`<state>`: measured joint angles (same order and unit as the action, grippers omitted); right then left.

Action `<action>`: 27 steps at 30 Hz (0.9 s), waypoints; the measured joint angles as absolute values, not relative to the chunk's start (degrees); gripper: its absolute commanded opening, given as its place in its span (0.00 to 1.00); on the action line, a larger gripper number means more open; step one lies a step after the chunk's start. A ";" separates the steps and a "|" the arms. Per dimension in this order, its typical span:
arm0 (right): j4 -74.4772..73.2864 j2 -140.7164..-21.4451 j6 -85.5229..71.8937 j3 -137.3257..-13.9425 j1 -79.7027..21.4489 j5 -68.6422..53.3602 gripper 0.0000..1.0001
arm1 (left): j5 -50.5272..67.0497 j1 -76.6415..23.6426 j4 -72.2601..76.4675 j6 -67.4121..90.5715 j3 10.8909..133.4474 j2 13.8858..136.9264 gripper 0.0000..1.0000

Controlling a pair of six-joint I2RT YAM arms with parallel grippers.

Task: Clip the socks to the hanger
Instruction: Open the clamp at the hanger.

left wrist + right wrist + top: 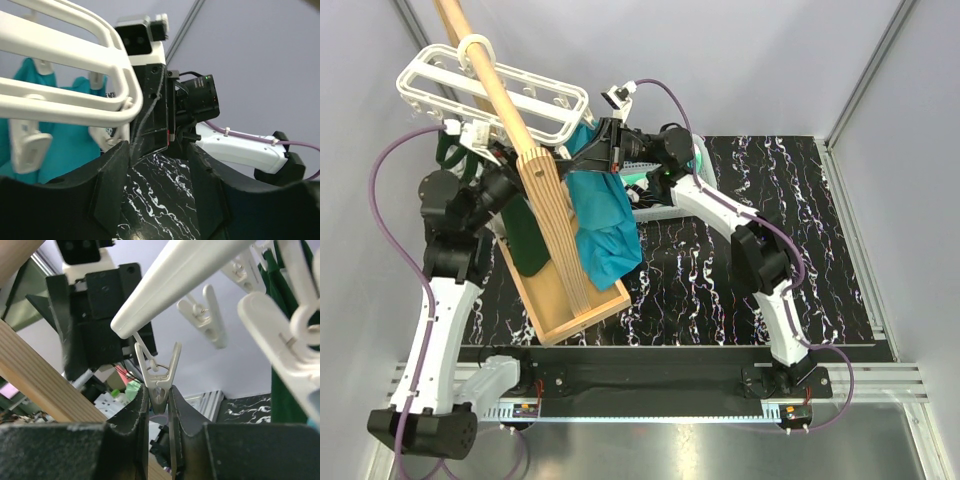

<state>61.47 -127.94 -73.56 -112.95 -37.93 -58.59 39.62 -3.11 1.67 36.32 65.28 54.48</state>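
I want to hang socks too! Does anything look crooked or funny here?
Yes: the white plastic frame hanger looks tilted on the pale wooden pole, while the right gripper pinches one small white clip with no sock in it.

Arms: two, a left arm [445, 310] and a right arm [760, 260], with one hand each, the left hand [157, 148] and the right hand [159, 396], and two fingers per hand. Purple cables: two [380, 190] [670, 95]. Bench [720, 290]: one. Hanger [430, 75]: one, with one hook loop [475, 48]. In the right wrist view, one clip [158, 377] is sharp and at least three more are blurred; the full number cannot be told. Wooden pole [485, 70]: one. Slatted stand [555, 230]: one. Teal cloth [605, 225]: one. Dark green garment [525, 240]: one.
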 measured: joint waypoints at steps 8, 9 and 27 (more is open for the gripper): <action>47.13 -121.27 -72.71 -110.50 -37.93 -57.52 0.00 | 25.85 -11.97 0.12 30.68 63.09 50.33 0.48; 45.06 -120.46 -72.58 -110.50 -37.93 -57.49 0.00 | 24.21 -11.94 0.03 30.48 62.35 48.88 0.48; 39.51 -116.53 -76.31 -110.24 -37.21 -56.95 0.00 | 16.47 -11.29 1.08 40.21 62.08 52.62 0.77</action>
<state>39.51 -116.53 -76.31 -110.24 -37.21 -56.95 16.47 -11.29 1.08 40.21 62.08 52.62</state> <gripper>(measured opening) 0.212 0.749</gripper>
